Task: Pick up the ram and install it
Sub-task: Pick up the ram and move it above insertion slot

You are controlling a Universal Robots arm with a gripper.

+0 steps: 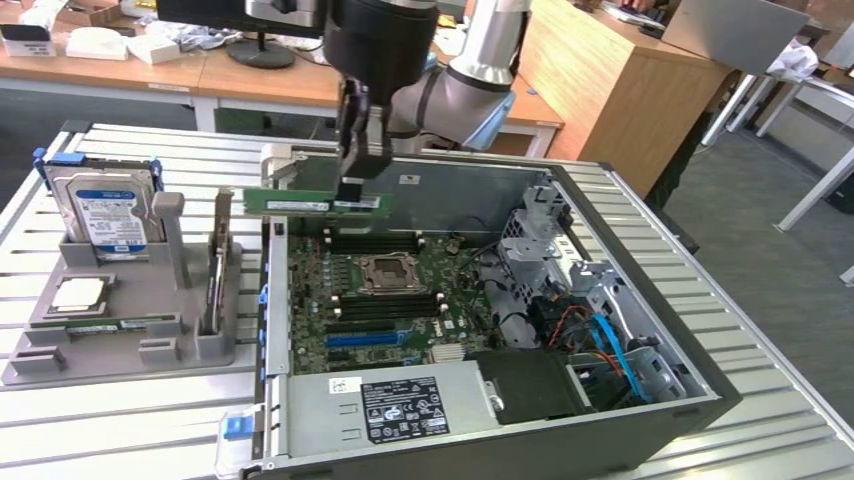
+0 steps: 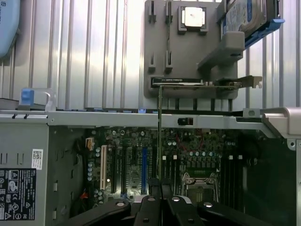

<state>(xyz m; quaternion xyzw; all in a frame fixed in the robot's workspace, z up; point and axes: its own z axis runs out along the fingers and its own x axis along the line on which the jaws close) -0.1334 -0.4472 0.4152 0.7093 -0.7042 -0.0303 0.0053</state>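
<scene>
Exterior view: ram in hand

We find printed labels on the hard drive, the power supply and the ram. We cannot read any text, brand or number on them.

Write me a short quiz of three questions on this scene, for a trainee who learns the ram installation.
1. True or false: the ram already sits in a motherboard slot.
2. What does the gripper hold? A) a screwdriver B) the ram C) a cable
3. Fill in: the hard drive stands on the exterior view's ___ of the computer case.
Key: 1 false, it is held above the open case; 2 B; 3 left.
</scene>
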